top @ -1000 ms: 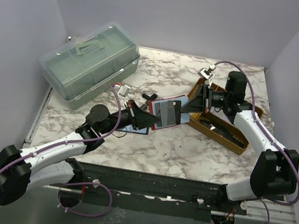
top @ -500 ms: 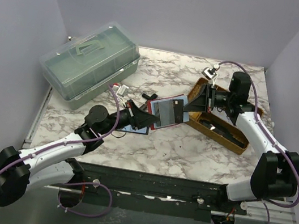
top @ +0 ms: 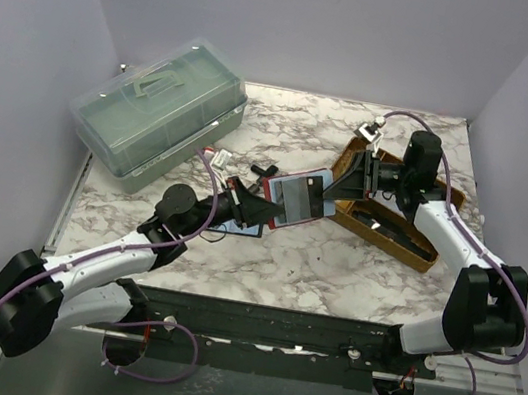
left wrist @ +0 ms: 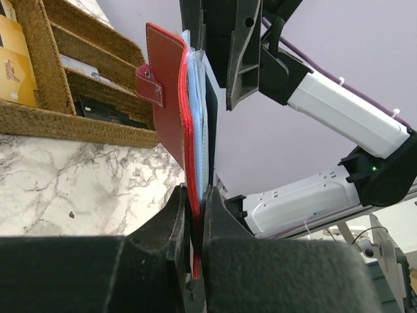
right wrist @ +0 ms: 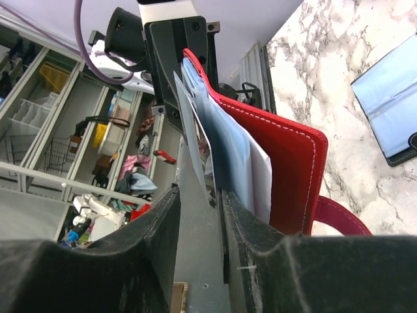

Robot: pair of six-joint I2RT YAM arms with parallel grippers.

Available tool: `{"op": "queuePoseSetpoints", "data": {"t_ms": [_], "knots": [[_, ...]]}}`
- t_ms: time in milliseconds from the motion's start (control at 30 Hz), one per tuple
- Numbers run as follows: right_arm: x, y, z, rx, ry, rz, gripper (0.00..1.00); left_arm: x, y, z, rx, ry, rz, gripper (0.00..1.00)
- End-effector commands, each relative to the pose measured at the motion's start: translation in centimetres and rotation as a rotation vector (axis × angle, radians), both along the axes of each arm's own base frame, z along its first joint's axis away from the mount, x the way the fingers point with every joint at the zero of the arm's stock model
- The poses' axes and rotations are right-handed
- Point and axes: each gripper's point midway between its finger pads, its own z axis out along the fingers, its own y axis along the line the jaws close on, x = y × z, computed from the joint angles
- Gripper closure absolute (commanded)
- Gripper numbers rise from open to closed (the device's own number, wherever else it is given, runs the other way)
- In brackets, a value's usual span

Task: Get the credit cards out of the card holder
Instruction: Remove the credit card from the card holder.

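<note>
The red card holder [top: 283, 204] is held upright above the table between both arms. Light blue and grey credit cards [top: 305, 196] stick out of it. My left gripper [top: 245, 207] is shut on the holder's red cover [left wrist: 171, 98] at its lower edge, and the light blue cards [left wrist: 199, 117] stand beside the cover. My right gripper [top: 339, 185] is at the holder's other end. In the right wrist view its jaws stand a little apart, with a grey card [right wrist: 199, 215] between them. More light blue cards [right wrist: 228, 150] and the red cover [right wrist: 287, 169] lie just to the right.
A wicker tray [top: 395, 230] with compartments lies under the right arm. A clear lidded box [top: 156, 114] stands at the back left. A black wallet with a blue card [top: 239, 226] lies on the marble below the left gripper, and also shows in the right wrist view [right wrist: 391, 104].
Both grippers and the red holder have shifted slightly to the right. The right wrist has moved a little to the front and right.
</note>
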Motion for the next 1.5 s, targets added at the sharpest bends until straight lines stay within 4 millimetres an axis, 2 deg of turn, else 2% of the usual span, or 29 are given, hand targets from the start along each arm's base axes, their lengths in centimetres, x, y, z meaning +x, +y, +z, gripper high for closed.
{"op": "queuePoseSetpoints", "data": {"t_ms": [0, 133, 367, 800, 900, 1033, 1133, 1200, 1333, 1467], "knots": [[-0.3, -0.1, 0.1, 0.010, 0.002, 0.024, 0.63, 0.4, 0.0, 3.1, -0.076, -0.071, 0.014, 1.00], [0.1, 0.0, -0.4, -0.005, 0.019, -0.004, 0.54, 0.5, -0.1, 3.4, -0.088, -0.076, 0.012, 1.00], [0.6, 0.1, -0.6, -0.012, 0.032, -0.013, 0.49, 0.6, -0.3, 3.6, -0.104, -0.081, 0.008, 1.00], [0.3, 0.2, -0.5, 0.002, 0.116, 0.005, 0.51, 1.1, -0.8, 3.1, -0.117, -0.065, 0.000, 1.00], [0.5, 0.2, -0.6, 0.001, 0.125, 0.002, 0.58, 1.2, -0.8, 3.0, -0.115, -0.064, -0.001, 1.00], [0.7, 0.3, -0.7, 0.000, 0.130, -0.002, 0.76, 1.2, -0.9, 2.8, -0.112, -0.061, -0.002, 1.00], [0.6, 0.2, -0.7, 0.002, 0.120, 0.003, 0.93, 1.2, -0.7, 2.6, -0.111, -0.059, 0.004, 1.00], [0.4, 0.0, -0.5, 0.005, 0.104, 0.008, 1.00, 1.1, -0.5, 2.4, -0.112, -0.058, 0.013, 1.00], [0.2, -0.7, -0.1, 0.014, 0.047, 0.003, 1.00, 1.1, 0.4, 2.1, -0.117, -0.054, 0.041, 1.00], [1.0, -1.7, -0.3, 0.011, -0.001, -0.043, 1.00, 1.1, 1.5, 2.0, -0.125, -0.049, 0.066, 1.00]]}}
